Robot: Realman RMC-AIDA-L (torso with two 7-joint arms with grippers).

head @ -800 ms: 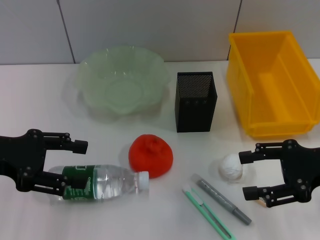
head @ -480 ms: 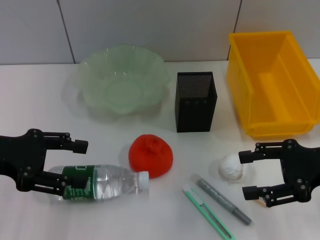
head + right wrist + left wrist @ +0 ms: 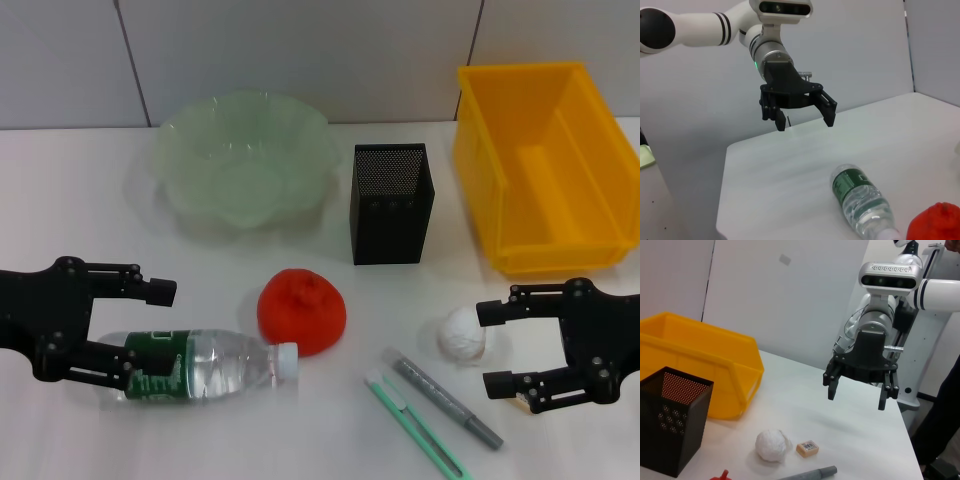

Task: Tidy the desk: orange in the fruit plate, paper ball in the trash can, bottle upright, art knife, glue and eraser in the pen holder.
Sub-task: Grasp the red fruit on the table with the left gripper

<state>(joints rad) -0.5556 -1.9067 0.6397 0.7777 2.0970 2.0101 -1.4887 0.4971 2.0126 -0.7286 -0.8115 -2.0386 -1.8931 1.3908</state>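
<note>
Two black end effectors hung well above the white tabletop [image 3: 80, 200], one at each side. The left end effector [image 3: 140, 331] had its fingers wide apart, above the green-labelled end of the clear plastic water bottle [image 3: 205, 366], which lay on its side with its white cap pointing toward the middle of the tabletop. The right end effector [image 3: 498, 348] also had its fingers spread open, just beside the crumpled white paper ball [image 3: 462, 335], not touching it. A small tan eraser with a barcode label [image 3: 807, 448] lay near the paper ball on the side of the right end effector; in the head view it was mostly hidden behind the lower finger. The red-orange round fruit [image 3: 302, 310] sat on the tabletop between the bottle cap and the paper ball. In front of it lay a grey stick-shaped glue pen [image 3: 446, 398] and, close beside, a slim pale green art knife [image 3: 416, 425], both slanted in the same direction. At the back stood the translucent green wavy-edged fruit plate [image 3: 243, 158], the black mesh square pen holder [image 3: 390, 203] and the yellow plastic bin [image 3: 545, 165], with nothing visible inside them.
</note>
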